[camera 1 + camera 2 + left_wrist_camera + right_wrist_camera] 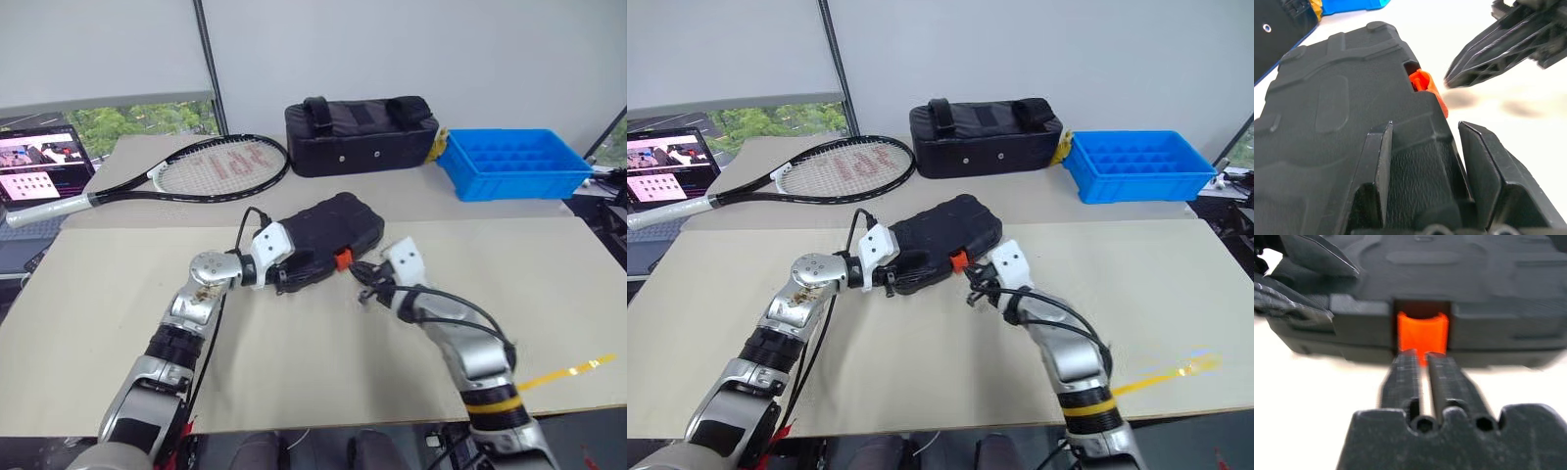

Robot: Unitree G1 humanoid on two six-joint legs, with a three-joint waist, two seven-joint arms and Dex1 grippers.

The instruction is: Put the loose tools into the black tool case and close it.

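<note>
Right gripper [1420, 363] narrow — orange latch [1422, 335] of closed case [328, 235] just ahead.

One black tool case [328, 235], one tennis racket [196, 168], one black fabric bag [360, 134], one blue bin [514, 163], one laptop [41, 162], two grippers

Black tool case [328, 237] with orange latch [342, 258], blue bin [512, 162], black bag [360, 134]

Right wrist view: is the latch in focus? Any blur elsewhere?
Right wrist view: orange latch soft, right gripper fingers blurred. Left wrist view: black tool case lid sharp; right gripper's tips smeared, dark shadow blotches on the table.
</note>
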